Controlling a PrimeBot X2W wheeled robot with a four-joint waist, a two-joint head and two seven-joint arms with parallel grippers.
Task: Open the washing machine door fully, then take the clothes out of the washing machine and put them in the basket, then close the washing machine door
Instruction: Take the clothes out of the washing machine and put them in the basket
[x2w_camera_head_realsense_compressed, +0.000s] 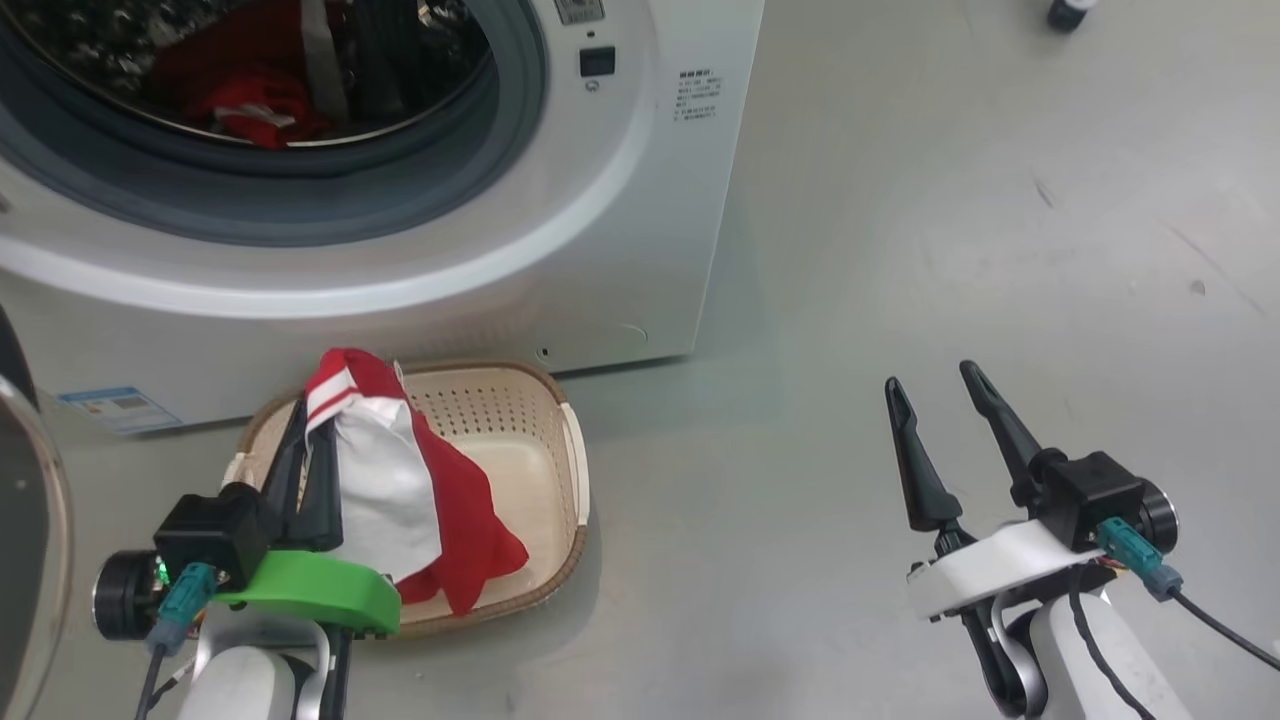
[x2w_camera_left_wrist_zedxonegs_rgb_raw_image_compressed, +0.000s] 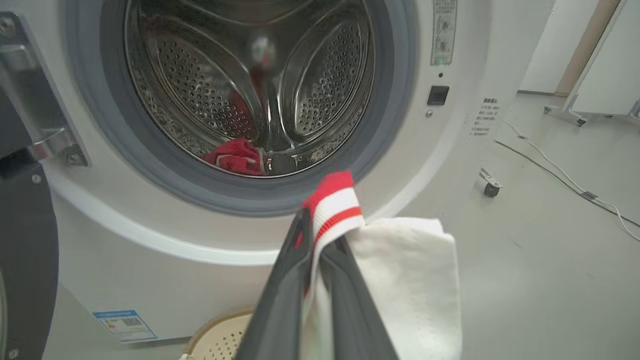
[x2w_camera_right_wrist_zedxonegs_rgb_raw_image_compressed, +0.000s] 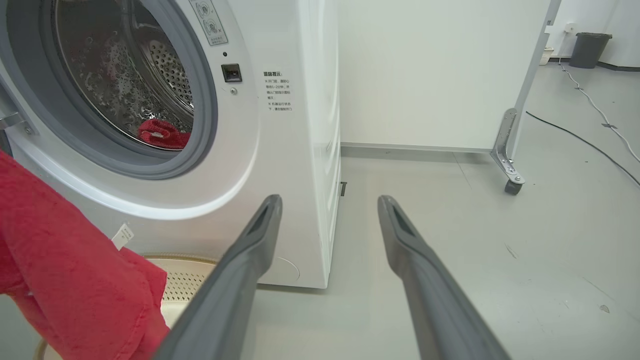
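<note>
- Garment (x2w_camera_head_realsense_compressed: 400, 490), red and white, clenched in left gripper (x2w_camera_head_realsense_compressed: 310, 425), hanging over basket (x2w_camera_head_realsense_compressed: 480, 370) at near left.
- Right gripper (x2w_camera_head_realsense_compressed: 930, 377) released, empty, at near right above floor (x2w_camera_head_realsense_compressed: 900, 200).
- Washing machine (x2w_camera_head_realsense_compressed: 640, 200) at far left; washing machine door (x2w_camera_head_realsense_compressed: 20, 540) swung open; red clothes (x2w_camera_head_realsense_compressed: 255, 105) in drum.

The left gripper (x2w_camera_head_realsense_compressed: 308, 425), fingers pinched together, holds a red-and-white cloth garment (x2w_camera_head_realsense_compressed: 400, 490) over the cream perforated plastic basket (x2w_camera_head_realsense_compressed: 560, 440) (brown woven-look rim); behind stands the big white front-loading washing machine (x2w_camera_head_realsense_compressed: 620, 200), red clothes (x2w_camera_head_realsense_compressed: 255, 105) in its drum; the right gripper (x2w_camera_head_realsense_compressed: 930, 377) hovers spread above grey floor (x2w_camera_head_realsense_compressed: 900, 200).
</note>
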